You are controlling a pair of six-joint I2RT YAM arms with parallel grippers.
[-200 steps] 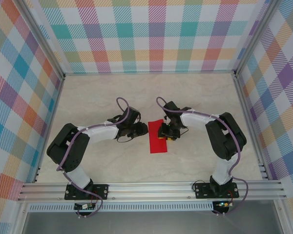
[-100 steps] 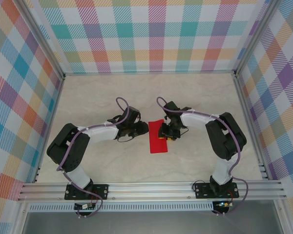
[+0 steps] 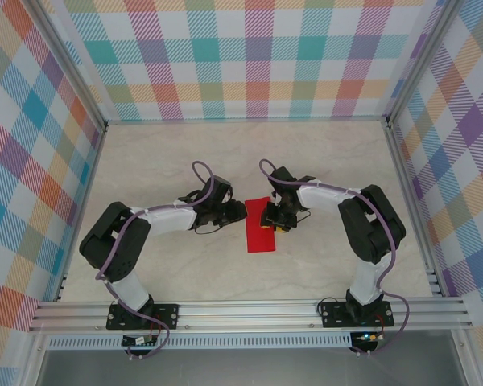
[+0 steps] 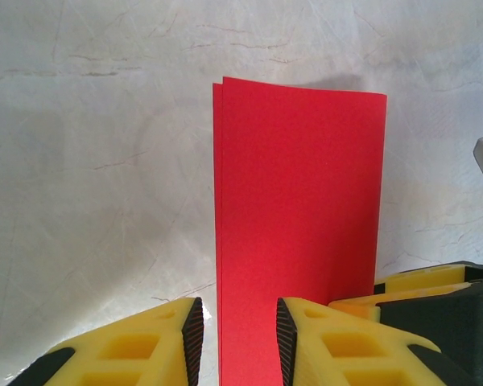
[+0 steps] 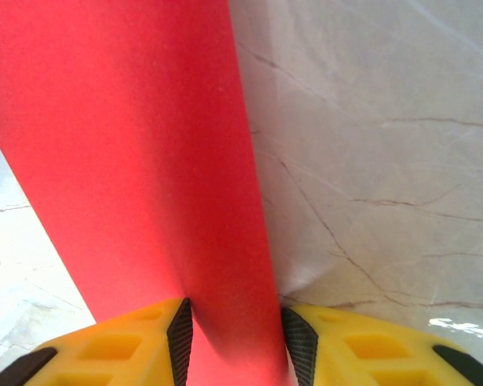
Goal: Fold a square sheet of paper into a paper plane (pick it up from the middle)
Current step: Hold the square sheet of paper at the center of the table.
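Observation:
The square sheet of paper (image 3: 262,231) lies on the table folded in half, a narrow red rectangle with two layers showing at its left edge (image 4: 298,201). My left gripper (image 3: 240,211) is at the paper's far left corner. Its jaws are open (image 4: 239,334): one yellow finger is over bare table, the other over the paper. My right gripper (image 3: 270,217) is over the far right part of the sheet, also open (image 5: 235,338), with the red paper (image 5: 145,161) bulging up in a rounded fold between its fingers. Whether the fingertips touch the paper I cannot tell.
The marble-pattern tabletop (image 3: 322,161) is bare around the paper. Checked walls and aluminium rails (image 3: 241,310) close in the workspace. The right gripper's yellow fingers (image 4: 435,281) appear at the lower right of the left wrist view, close to the left gripper.
The left gripper has crept slightly right toward the paper's edge. The right gripper and the paper stay where they were.

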